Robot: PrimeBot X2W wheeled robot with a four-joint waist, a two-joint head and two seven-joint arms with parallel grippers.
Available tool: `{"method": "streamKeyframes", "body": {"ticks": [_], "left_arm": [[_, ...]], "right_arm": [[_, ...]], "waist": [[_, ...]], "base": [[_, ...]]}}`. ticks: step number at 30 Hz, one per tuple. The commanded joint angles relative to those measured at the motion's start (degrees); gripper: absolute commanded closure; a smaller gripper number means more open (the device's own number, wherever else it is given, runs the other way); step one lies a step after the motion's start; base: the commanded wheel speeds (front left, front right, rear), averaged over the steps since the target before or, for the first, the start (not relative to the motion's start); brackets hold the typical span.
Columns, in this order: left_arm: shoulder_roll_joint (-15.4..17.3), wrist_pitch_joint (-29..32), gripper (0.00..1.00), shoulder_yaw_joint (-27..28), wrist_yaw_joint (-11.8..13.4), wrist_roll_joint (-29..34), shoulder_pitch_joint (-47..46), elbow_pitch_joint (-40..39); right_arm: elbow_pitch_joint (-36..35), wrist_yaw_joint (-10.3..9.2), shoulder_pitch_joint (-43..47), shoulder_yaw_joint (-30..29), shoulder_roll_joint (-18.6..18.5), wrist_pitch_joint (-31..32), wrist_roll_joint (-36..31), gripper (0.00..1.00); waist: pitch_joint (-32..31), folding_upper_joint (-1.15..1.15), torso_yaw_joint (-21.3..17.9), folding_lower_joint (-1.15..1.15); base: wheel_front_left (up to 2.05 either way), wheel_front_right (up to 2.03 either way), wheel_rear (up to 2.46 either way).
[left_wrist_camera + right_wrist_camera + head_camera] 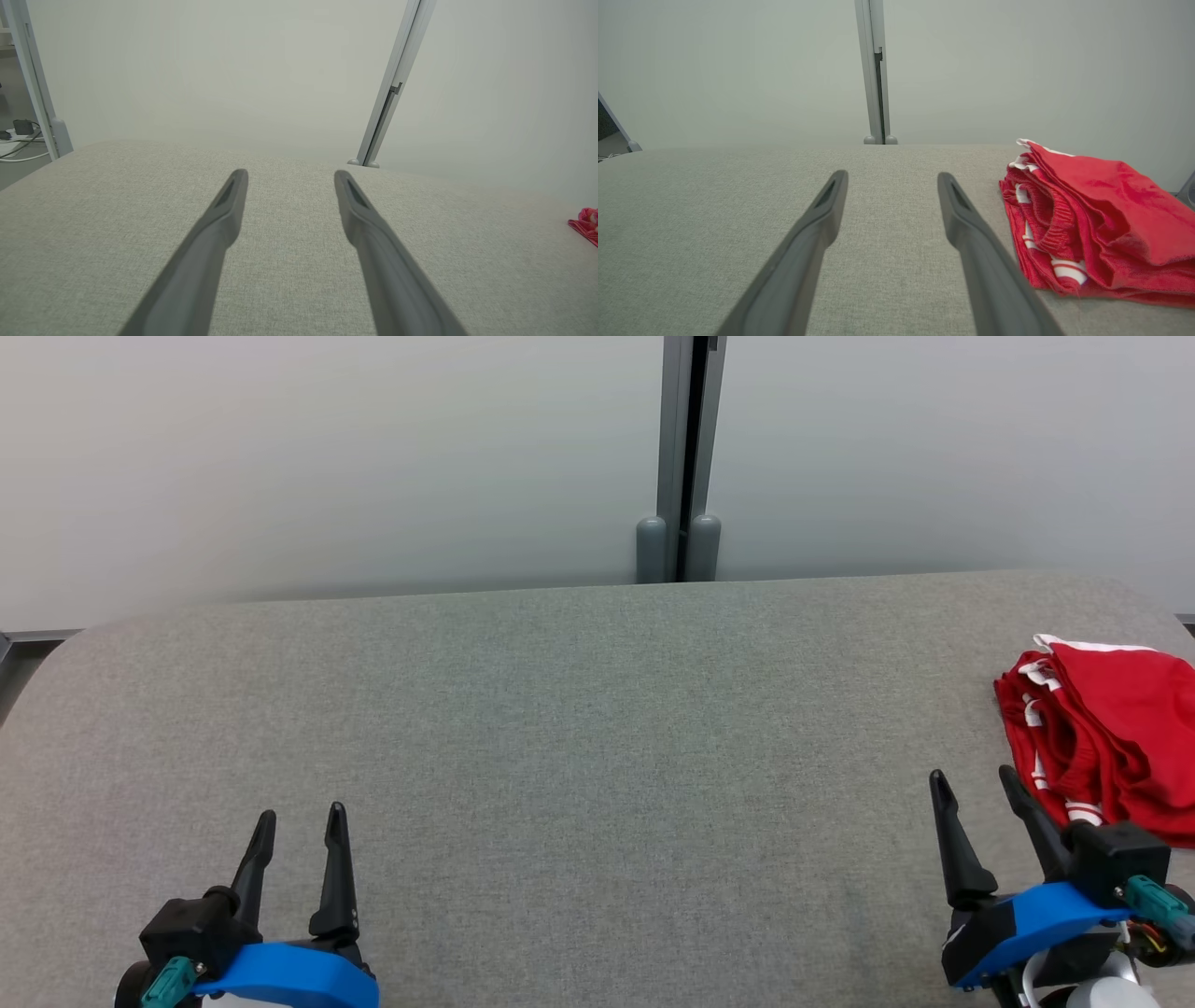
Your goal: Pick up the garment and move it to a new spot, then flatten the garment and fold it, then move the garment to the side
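A red garment (1111,737) with white stripes lies in a folded heap at the far right of the grey fabric table (579,728). In the right wrist view the garment (1101,219) sits just right of my right fingers. My right gripper (976,784) is open, low over the table, just left of the garment and apart from it. At the lower left my left gripper (299,821) is open with nothing between its fingers. A red corner of the garment (586,224) shows at the right edge of the left wrist view.
A pale wall runs behind the table's far edge, with a grey vertical post (686,457) at its middle. The table's corners are rounded. Cables (18,140) lie on the floor beyond the table's left end.
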Motion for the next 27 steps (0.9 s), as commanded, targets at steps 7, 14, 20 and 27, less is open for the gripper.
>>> {"method": "streamKeyframes", "body": {"ticks": [7, 14, 20, 27], "left_arm": [[0.1, -0.3, 0.00, 0.7, -0.5, 0.6, -0.4, 0.1], [0.0, -0.3, 0.00, 1.1, -0.6, 0.7, -0.4, 0.1], [-0.1, -0.3, 0.00, 1.1, -0.7, 0.7, -0.3, 0.3], [-0.8, 0.3, 1.00, 0.3, -0.8, 0.2, 1.3, 1.8]], "right_arm": [[0.9, 0.04, 0.8, 0.7, 0.9, -0.3, -0.1, 0.00], [1.5, 0.04, 0.1, 1.1, 1.3, -0.6, 0.4, 0.00], [1.8, 0.04, 0.2, 1.3, 1.4, -0.7, 0.4, 0.00], [3.8, 0.00, 0.2, 1.2, 1.5, -0.3, 1.0, 1.00]], "waist": [[0.2, 0.00, 0.1, 0.00], [0.3, 0.00, 0.2, 0.00], [0.3, 0.00, 0.1, 0.00], [0.3, 0.00, 0.1, 0.00]], "base": [[0.00, 0.00, 0.00], [0.00, 0.00, 0.00], [0.00, 0.00, 0.00], [0.00, 0.00, 0.00]]}}
